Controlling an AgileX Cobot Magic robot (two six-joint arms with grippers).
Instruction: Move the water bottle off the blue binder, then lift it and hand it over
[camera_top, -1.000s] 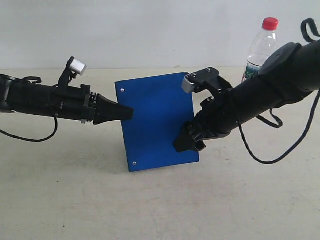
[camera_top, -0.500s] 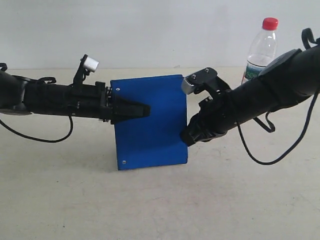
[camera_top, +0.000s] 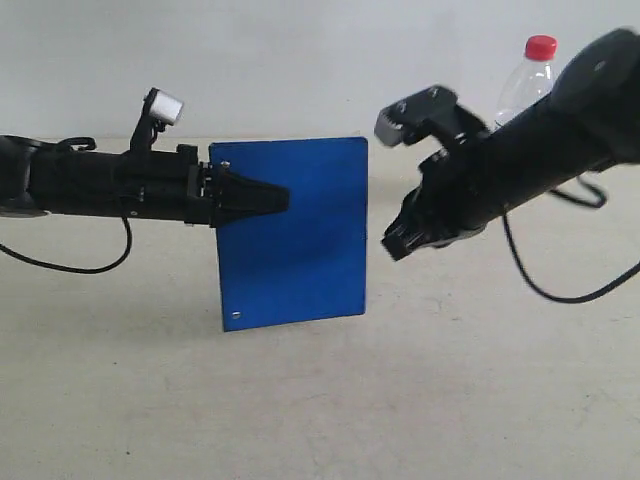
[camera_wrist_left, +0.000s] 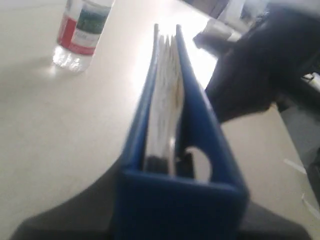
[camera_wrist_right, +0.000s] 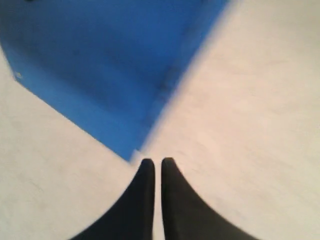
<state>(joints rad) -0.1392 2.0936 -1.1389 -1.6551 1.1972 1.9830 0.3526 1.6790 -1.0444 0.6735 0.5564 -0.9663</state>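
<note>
Upright blue binder (camera_top: 300, 250), white pages (camera_wrist_left: 162, 115) inside, in left pincer (camera_top: 282, 197)

Blue binder (camera_top: 310, 255) upright; red-capped water bottle (camera_top: 525, 85) standing apart, off it

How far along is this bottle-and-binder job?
Done: the water bottle stands on the table, off the blue binder. In hand: the left gripper holds the binder upright; the right gripper is shut, clear of it. Left: possibly only passing the binder on.
</note>
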